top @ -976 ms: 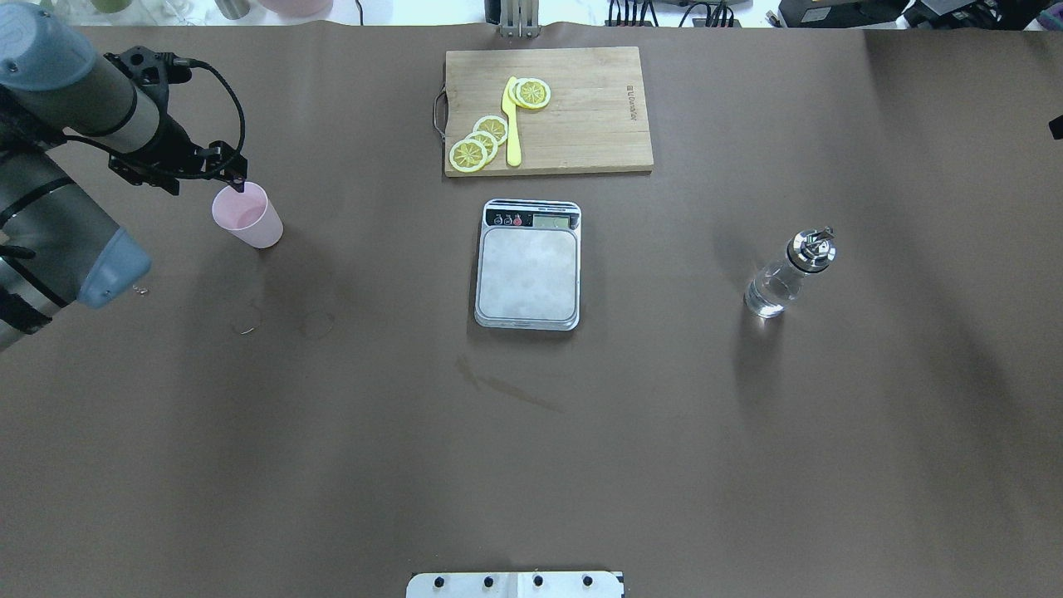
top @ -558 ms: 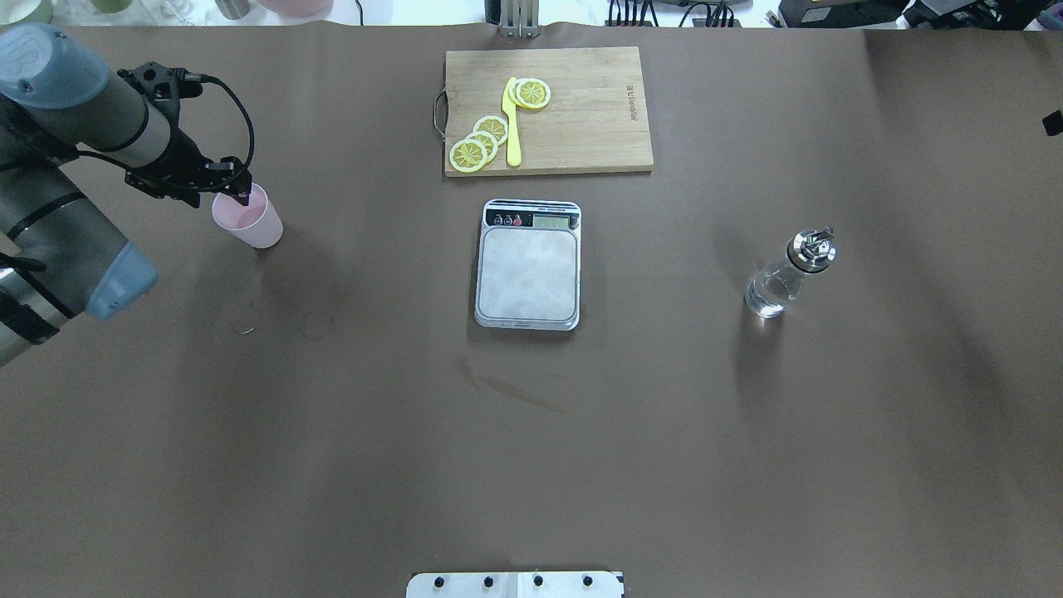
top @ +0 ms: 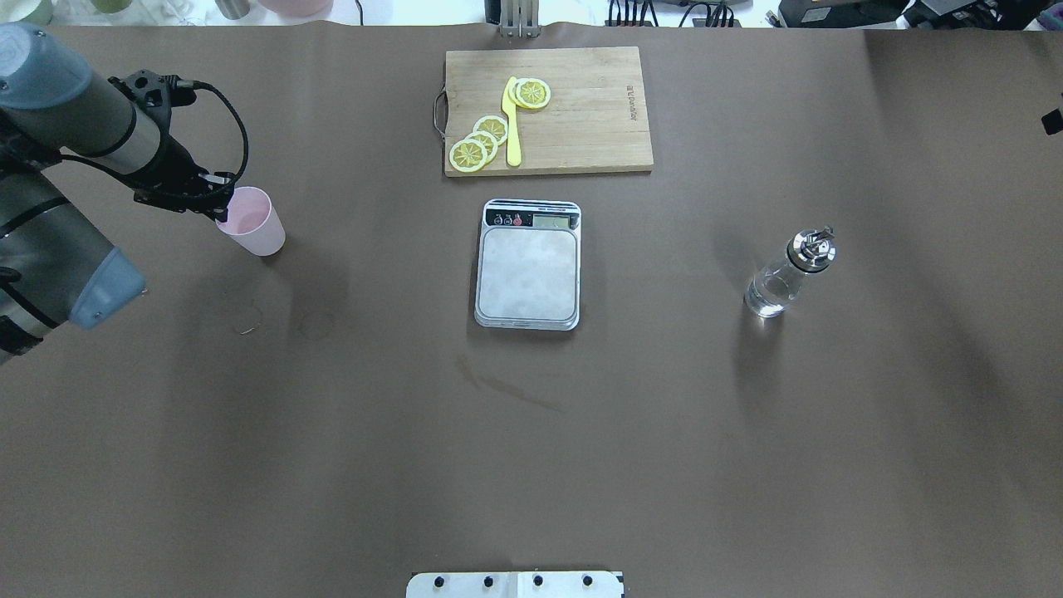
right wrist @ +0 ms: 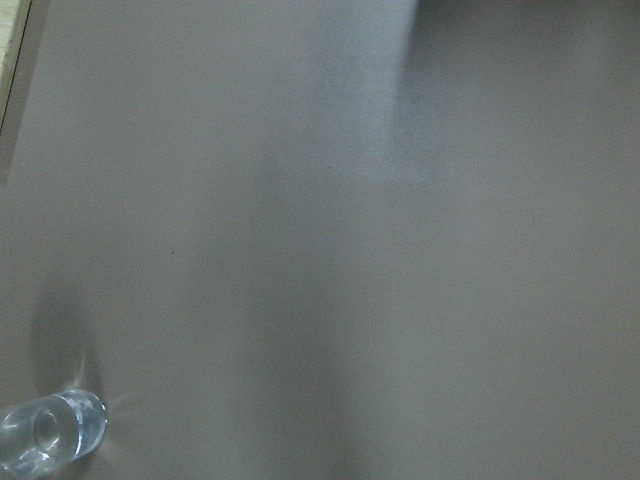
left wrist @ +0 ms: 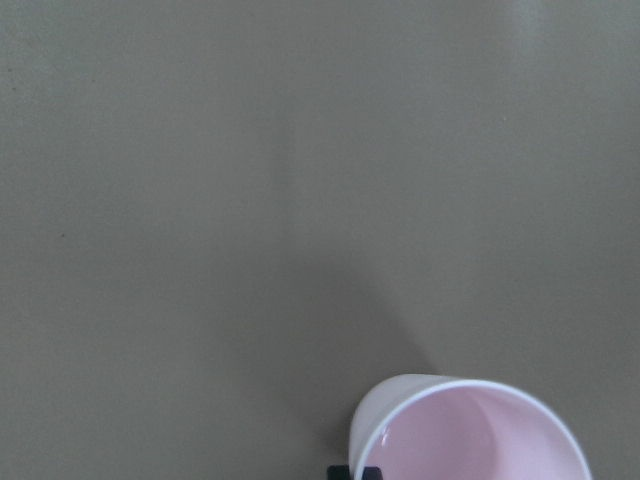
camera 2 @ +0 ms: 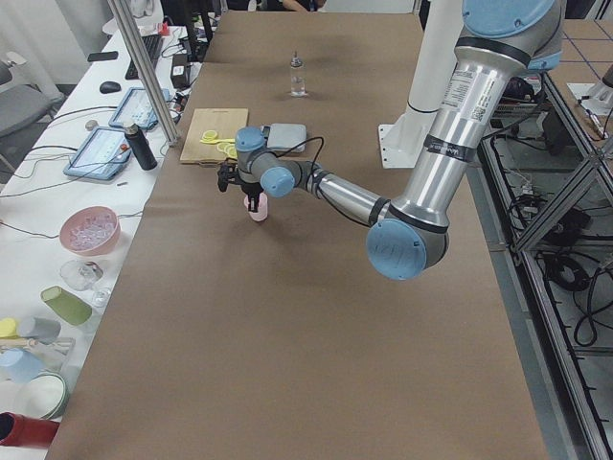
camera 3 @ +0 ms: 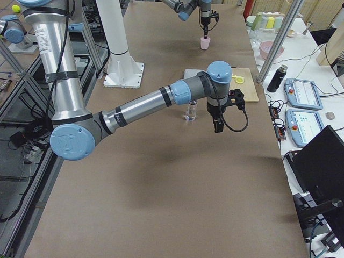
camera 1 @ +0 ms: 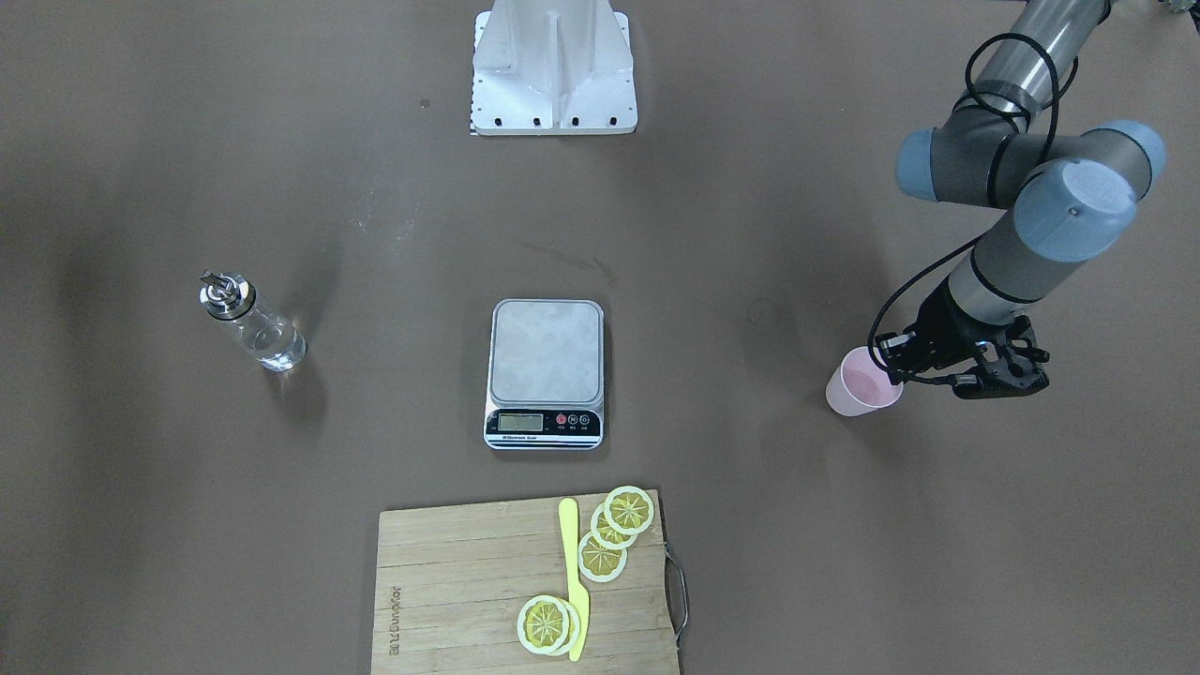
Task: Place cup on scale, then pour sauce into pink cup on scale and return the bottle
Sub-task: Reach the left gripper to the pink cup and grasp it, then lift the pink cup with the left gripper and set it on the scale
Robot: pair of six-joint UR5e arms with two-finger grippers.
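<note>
The pink cup [top: 256, 226] stands on the brown table at the left, well apart from the scale [top: 528, 274]. It also shows in the front view [camera 1: 861, 394]. My left gripper [top: 222, 206] is down at the cup's near rim and shut on it. In the left wrist view one black fingertip [left wrist: 356, 470] touches the cup's [left wrist: 470, 435] outer wall. The glass bottle [top: 785, 274] of clear sauce stands to the right of the scale. My right gripper [camera 3: 217, 124] hangs above the table beyond the bottle; I cannot tell whether it is open or shut.
A wooden cutting board [top: 590, 116] with lemon slices [top: 480, 143] and a yellow knife [top: 511, 124] lies just behind the scale. The robot's white base plate [top: 515, 584] is at the near edge. Faint ring stains [top: 315, 324] mark the table in front of the cup.
My left gripper has come down and shifted onto the cup's rim on the arm's side. The cup has shifted slightly to the right. Scale and bottle have not moved.
</note>
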